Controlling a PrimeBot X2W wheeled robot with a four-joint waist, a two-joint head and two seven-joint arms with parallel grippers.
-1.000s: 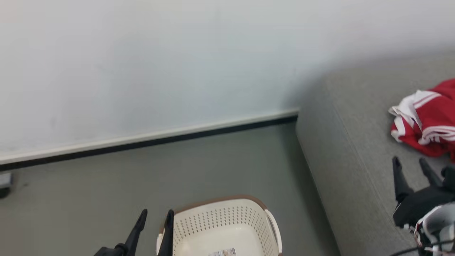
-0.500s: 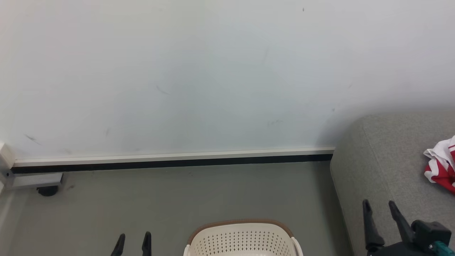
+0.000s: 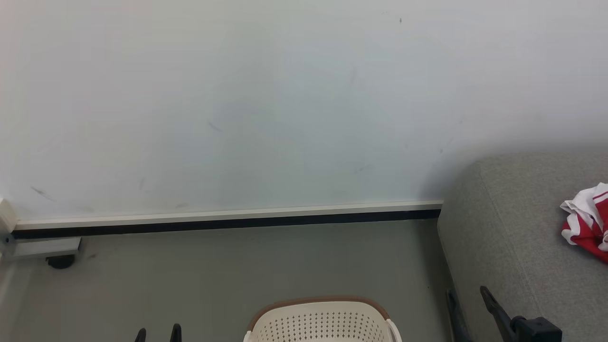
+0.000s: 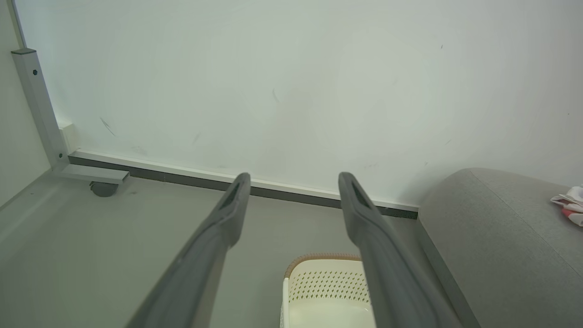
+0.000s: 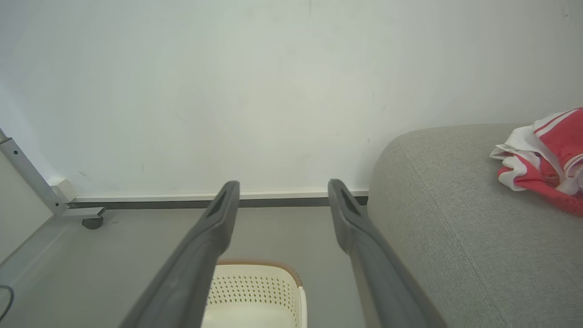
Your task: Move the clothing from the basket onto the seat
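The red clothing (image 3: 589, 221) with white trim lies bunched on the grey seat (image 3: 513, 228) at the right edge; it also shows as clothing (image 5: 544, 157) on the seat (image 5: 455, 218) and a sliver of clothing (image 4: 569, 205) on the seat (image 4: 496, 228). The cream basket (image 3: 323, 320) with its brown rim stands on the floor at the bottom; what shows of the inside of the basket (image 5: 255, 296) and of the basket (image 4: 325, 291) holds nothing. My left gripper (image 3: 158, 331) is open, left of the basket. Beside the seat's edge my right gripper (image 3: 468, 293) is open. Both hold nothing.
A white wall (image 3: 285, 104) with a dark baseboard (image 3: 228, 221) rises behind the grey floor (image 3: 213, 275). A metal frame leg on a black caster (image 3: 59, 260) stands at the far left by the wall.
The head camera has risen and swung left, so basket, clothing and both grippers sit lower or further out. Both grippers stay open; the right one has drawn back from the clothing.
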